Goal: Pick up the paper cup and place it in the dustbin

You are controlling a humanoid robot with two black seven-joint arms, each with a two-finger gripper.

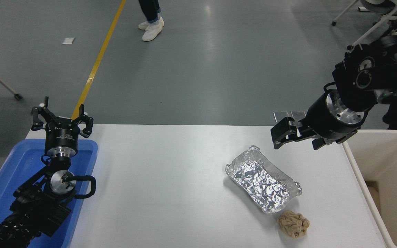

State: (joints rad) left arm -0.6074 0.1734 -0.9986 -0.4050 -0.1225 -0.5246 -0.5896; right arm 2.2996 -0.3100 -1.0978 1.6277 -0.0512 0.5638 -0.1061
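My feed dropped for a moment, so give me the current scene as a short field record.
paper cup: not visible on the table or in either gripper
dustbin: off the table's right end
right gripper: above the table's far right, nothing held
left gripper: parked lower left over the blue tray, fingers spread
foil tray: right of table centre
brown paper ball: just nearer than the foil tray

L arm parked near left, left gripper (61,115) fingers spread; R arm reaches in from far right, right gripper (293,135) empty, fingers apart.
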